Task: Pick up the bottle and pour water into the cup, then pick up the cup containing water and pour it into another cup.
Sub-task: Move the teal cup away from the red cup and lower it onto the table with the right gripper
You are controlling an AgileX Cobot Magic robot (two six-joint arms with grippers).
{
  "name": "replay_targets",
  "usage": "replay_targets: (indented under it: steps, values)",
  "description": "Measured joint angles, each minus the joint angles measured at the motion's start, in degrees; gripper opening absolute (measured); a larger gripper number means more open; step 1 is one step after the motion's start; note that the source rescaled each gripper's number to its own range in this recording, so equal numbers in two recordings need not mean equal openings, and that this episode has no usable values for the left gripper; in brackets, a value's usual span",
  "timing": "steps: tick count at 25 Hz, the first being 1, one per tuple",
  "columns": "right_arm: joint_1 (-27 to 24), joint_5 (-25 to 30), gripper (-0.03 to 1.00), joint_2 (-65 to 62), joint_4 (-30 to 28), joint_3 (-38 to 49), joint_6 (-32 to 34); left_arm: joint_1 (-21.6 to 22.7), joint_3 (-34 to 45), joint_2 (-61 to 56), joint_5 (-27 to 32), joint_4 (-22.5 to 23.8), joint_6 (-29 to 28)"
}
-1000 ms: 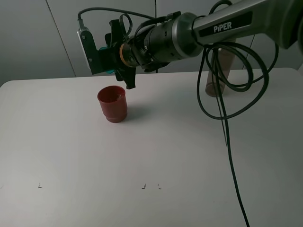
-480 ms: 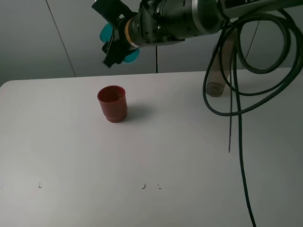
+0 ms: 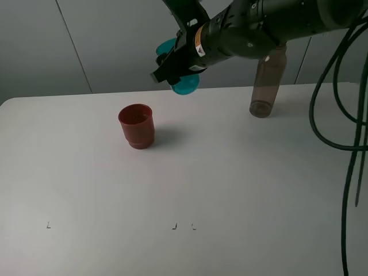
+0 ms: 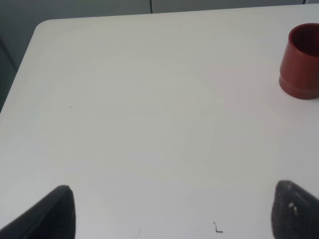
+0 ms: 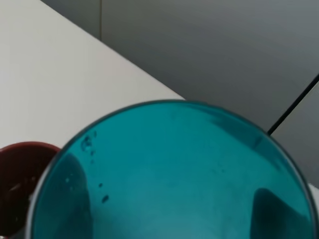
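My right gripper (image 3: 179, 64) is shut on the cup (image 3: 185, 85), a teal translucent tumbler held tilted in the air, above and to the right of another cup (image 3: 137, 125), the dark-red one standing on the white table (image 3: 218, 184). The right wrist view looks into the teal cup (image 5: 174, 174), with the red cup's rim (image 5: 17, 184) beside and below it. The smoky bottle (image 3: 267, 80) stands upright at the back right, uncapped. My left gripper (image 4: 174, 214) is open, low over bare table, with the red cup (image 4: 301, 62) well ahead of it.
Black cables (image 3: 352, 144) hang from the right arm over the table's right side. Small black marks (image 3: 174, 226) sit near the front edge. A grey panelled wall runs behind the table's far edge.
The right arm has swung up and to the right, carrying the teal cup from just behind the red cup to a spot higher and further right. The red cup and bottle have stayed put.
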Motion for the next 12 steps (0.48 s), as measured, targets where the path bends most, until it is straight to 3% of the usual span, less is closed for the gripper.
replay_targets:
  steps: [7, 12]
  values:
    - [-3.3, -15.7, 0.08, -4.7, 17.1, 14.8, -14.4, 0.0, 0.0, 0.0, 0.0, 0.0, 0.0]
    - [-8.0, -18.6, 0.08, -4.9, 24.5, 20.2, -19.4, 0.0, 0.0, 0.0, 0.0, 0.0, 0.0]
